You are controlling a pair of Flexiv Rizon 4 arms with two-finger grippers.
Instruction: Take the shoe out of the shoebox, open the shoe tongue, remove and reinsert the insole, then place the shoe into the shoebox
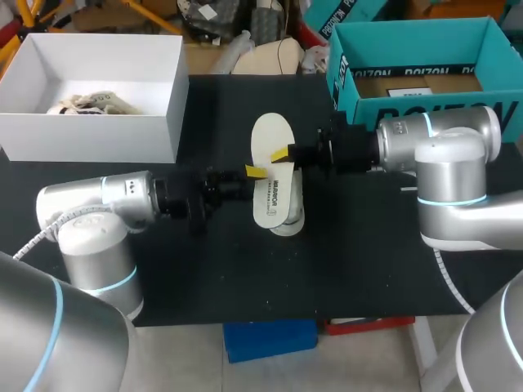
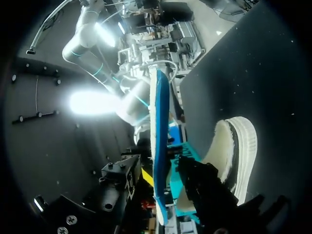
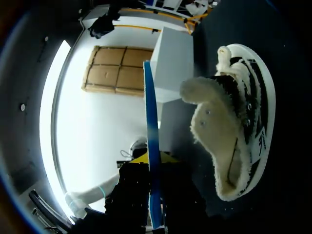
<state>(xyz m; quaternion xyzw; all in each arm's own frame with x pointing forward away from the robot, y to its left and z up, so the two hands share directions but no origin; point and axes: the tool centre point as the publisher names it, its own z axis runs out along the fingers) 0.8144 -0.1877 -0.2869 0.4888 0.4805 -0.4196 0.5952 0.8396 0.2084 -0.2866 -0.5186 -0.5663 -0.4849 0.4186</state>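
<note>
Right pincer (image 1: 282,153) and left pincer (image 1: 256,171) at a raised insole (image 1: 268,137), shoe (image 1: 288,220) beneath.
Right pincer pinches the insole at its right edge, with a finger on each face in its wrist view; left pincer sits at the opposite edge, but dark housing hides the contact, so I cannot tell whether it grips; insole hangs flat above the desk (image 1: 368,261), white face up, seen edge-on and blue-rimmed in both wrist views; shoe lies on the desk under it, mostly covered from above, only one end showing; wrist views show its fleecy lining; white box (image 1: 155,122) at far left holds another shoe (image 1: 90,104); teal box (image 1: 409,31) at far right is partly hidden behind the right arm.
</note>
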